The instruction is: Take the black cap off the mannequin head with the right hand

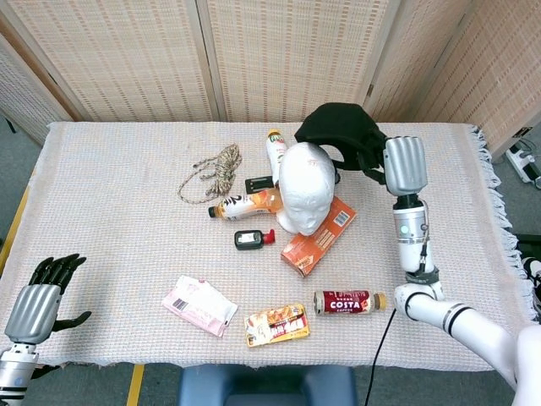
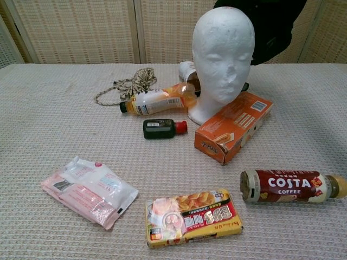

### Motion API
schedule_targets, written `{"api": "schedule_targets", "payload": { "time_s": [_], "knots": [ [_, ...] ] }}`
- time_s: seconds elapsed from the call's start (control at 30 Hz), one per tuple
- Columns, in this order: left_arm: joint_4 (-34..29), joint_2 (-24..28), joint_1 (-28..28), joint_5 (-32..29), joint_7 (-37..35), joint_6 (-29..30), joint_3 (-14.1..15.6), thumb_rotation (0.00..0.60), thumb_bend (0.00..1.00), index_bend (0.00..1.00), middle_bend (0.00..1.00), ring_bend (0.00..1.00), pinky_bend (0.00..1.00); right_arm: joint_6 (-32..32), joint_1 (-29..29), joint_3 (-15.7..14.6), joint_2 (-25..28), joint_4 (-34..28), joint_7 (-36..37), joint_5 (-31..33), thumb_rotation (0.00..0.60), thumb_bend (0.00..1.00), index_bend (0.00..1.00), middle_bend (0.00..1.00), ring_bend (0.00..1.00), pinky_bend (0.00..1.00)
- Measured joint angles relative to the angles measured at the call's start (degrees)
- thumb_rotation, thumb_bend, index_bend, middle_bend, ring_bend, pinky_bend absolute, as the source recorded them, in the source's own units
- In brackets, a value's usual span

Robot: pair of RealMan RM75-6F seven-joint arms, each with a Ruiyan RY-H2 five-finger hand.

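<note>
The white mannequin head (image 1: 304,188) (image 2: 222,51) stands bare in the middle of the table. The black cap (image 1: 340,128) (image 2: 274,27) hangs in the air behind and to the right of it, clear of the head. My right hand (image 1: 396,165) holds the cap by its right edge; in the chest view the hand itself is out of frame. My left hand (image 1: 40,294) hovers over the table's front left corner, fingers apart, holding nothing.
Around the mannequin lie an orange box (image 1: 317,237), an orange drink bottle (image 1: 243,204), a small black bottle (image 1: 251,239), a coil of rope (image 1: 213,170) and a white bottle (image 1: 275,147). Nearer the front are a Costa coffee bottle (image 1: 348,301), a snack pack (image 1: 276,325) and a pink packet (image 1: 199,305).
</note>
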Motion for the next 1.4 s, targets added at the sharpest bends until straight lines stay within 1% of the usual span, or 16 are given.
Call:
{"api": "schedule_targets", "payload": {
  "time_s": [0.27, 0.4, 0.53, 0.67, 0.83, 0.87, 0.93, 0.97, 1.03, 1.07, 1.1, 1.13, 1.17, 1.2, 1.27, 1.4],
  "knots": [
    [-0.1, -0.1, -0.1, 0.4, -0.3, 0.1, 0.1, 0.6, 0.04, 0.17, 0.15, 0.15, 0.12, -0.5, -4.6, -4.1, 9.7, -5.0, -0.2, -1.9, 0.6, 0.83, 0.84, 1.0, 1.0, 1.0],
    [-0.4, 0.1, 0.0, 0.6, -0.3, 0.3, 0.2, 0.6, 0.04, 0.17, 0.15, 0.14, 0.12, -1.2, -8.4, -8.2, 16.3, -8.8, 0.4, -3.8, 0.6, 0.83, 0.84, 1.0, 1.0, 1.0],
    [-0.8, 0.1, 0.1, 0.7, 0.0, 0.6, 0.3, 0.6, 0.04, 0.17, 0.15, 0.15, 0.12, -1.6, -12.1, -12.4, 21.0, -12.3, 1.9, -5.7, 0.6, 0.83, 0.83, 1.0, 1.0, 1.0],
    [-1.3, -0.1, 0.1, 1.0, 0.4, 0.6, 0.4, 0.6, 0.04, 0.17, 0.15, 0.14, 0.12, -1.5, -14.1, -15.6, 21.7, -12.9, 3.4, -7.7, 0.6, 0.83, 0.83, 1.0, 1.0, 1.0],
    [-2.0, -0.1, -0.1, 1.5, 1.1, 0.6, 0.5, 0.6, 0.04, 0.17, 0.15, 0.15, 0.12, -1.9, -14.5, -18.0, 18.4, -10.1, 3.7, -9.3, 0.599, 0.81, 0.81, 1.0, 1.0, 1.0],
    [-2.0, -0.1, -0.1, 1.5, 1.1, 0.7, 0.5, 0.6, 0.04, 0.17, 0.15, 0.15, 0.12, -2.1, -14.4, -18.3, 17.6, -9.4, 3.7, -9.4, 0.6, 0.8, 0.8, 1.0, 1.0, 1.0],
    [-2.1, 0.1, 0.0, 1.4, 1.3, 0.7, 0.6, 0.6, 0.04, 0.17, 0.15, 0.15, 0.12, -2.9, -14.2, -18.9, 15.5, -7.7, 3.6, -9.5, 0.6, 0.67, 0.72, 0.99, 0.99, 1.0],
    [-2.2, 0.2, 0.1, 1.3, 1.3, 0.8, 0.6, 0.6, 0.04, 0.17, 0.15, 0.15, 0.12, -3.5, -14.0, -19.1, 14.7, -7.0, 3.4, -9.4, 0.599, 0.59, 0.67, 0.97, 0.96, 1.0],
    [-2.2, 0.4, 0.3, 1.0, 1.2, 0.9, 0.6, 0.6, 0.04, 0.17, 0.15, 0.15, 0.12, -5.2, -13.7, -19.6, 13.4, -5.9, 2.3, -8.8, 0.594, 0.35, 0.54, 0.88, 0.86, 1.0],
    [-2.2, 0.4, 0.4, 1.0, 1.2, 0.9, 0.6, 0.6, 0.04, 0.17, 0.15, 0.15, 0.12, -6.1, -13.5, -19.7, 12.9, -5.6, 1.7, -8.4, 0.57, 0.21, 0.45, 0.79, 0.78, 1.0],
    [-2.2, 0.5, 0.4, 0.9, 1.2, 0.9, 0.7, 0.6, 0.04, 0.17, 0.15, 0.15, 0.12, -7.3, -13.3, -19.9, 12.3, -5.4, 0.9, -7.8, 0.509, 0.08, 0.34, 0.68, 0.68, 0.96],
    [-2.2, 0.6, 0.5, 0.9, 1.2, 0.9, 0.7, 0.6, 0.04, 0.17, 0.15, 0.15, 0.12, -8.2, -13.2, -20.0, 12.0, -5.4, 0.4, -7.2, 0.441, 0.02, 0.25, 0.57, 0.58, 0.9],
    [-2.2, 0.6, 0.5, 0.9, 1.1, 1.0, 0.8, 0.6, 0.04, 0.17, 0.15, 0.14, 0.12, -9.2, -13.0, -20.1, 11.8, -5.4, 0.0, -6.5, 0.39, 0.0, 0.19, 0.51, 0.52, 0.85],
    [-2.2, 0.7, 0.6, 0.8, 1.1, 1.0, 0.8, 0.6, 0.04, 0.17, 0.15, 0.14, 0.12, -10.4, -12.9, -20.2, 11.6, -5.7, -0.5, -5.6, 0.292, 0.0, 0.1, 0.4, 0.42, 0.73],
    [-2.2, 0.7, 0.7, 0.8, 1.0, 1.1, 0.8, 0.6, 0.04, 0.17, 0.15, 0.14, 0.12, -11.4, -12.8, -20.2, 11.5, -6.6, -0.8, -4.1, 0.176, 0.0, 0.02, 0.29, 0.3, 0.59],
    [-2.1, 0.8, 0.8, 0.8, 0.8, 1.2, 0.8, 0.6, 0.04, 0.17, 0.15, 0.14, 0.12, -11.2, -13.4, -19.9, 12.2, -9.8, -0.7, -2.9, 0.139, 0.0, 0.0, 0.23, 0.23, 0.51]
  ]
}}
